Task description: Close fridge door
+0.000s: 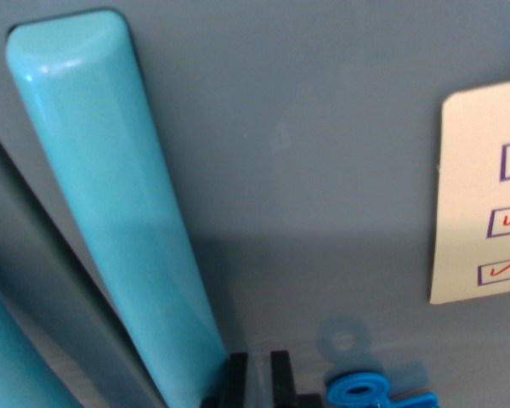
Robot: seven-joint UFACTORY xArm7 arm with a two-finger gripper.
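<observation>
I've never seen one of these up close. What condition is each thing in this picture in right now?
Grey fridge door: fills the view, very close to the camera; whether it is fully shut cannot be told.
Long turquoise plastic handle: fixed to the door, not gripped.
Cream checklist paper: stuck flat on the door, boxes ticked red.
Black hand: at the bottom edge, holding nothing; open or shut cannot be told.

Two turquoise handles: one full handle (119, 212) on the grey door panel (323, 127), a second handle (13, 357) left of it. One checklist note (484, 195) right of the full handle, showing three ticked boxes. One blue clip (370, 393) below the note.
</observation>
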